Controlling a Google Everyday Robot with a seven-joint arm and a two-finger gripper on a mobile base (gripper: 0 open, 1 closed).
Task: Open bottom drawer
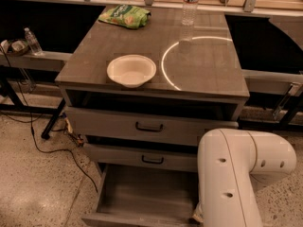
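Note:
The grey wood-grain cabinet (pixel 156 70) has three drawers. The bottom drawer (pixel 142 195) is pulled far out, and its bare grey inside faces up. Its front panel and handle lie at the lower frame edge, mostly cut off. The two upper drawers, each with a small black bar handle (pixel 149 126), are slightly out. My white arm (pixel 236 174) fills the lower right, reaching down beside the open drawer. The gripper is hidden below the arm and the frame edge.
On the cabinet top stand a white bowl (pixel 131 70), a green snack bag (pixel 125 16) and a clear water bottle (pixel 190 4). A small bottle (pixel 32 40) stands on a left ledge. Black cables (pixel 42 141) trail on the speckled floor at left.

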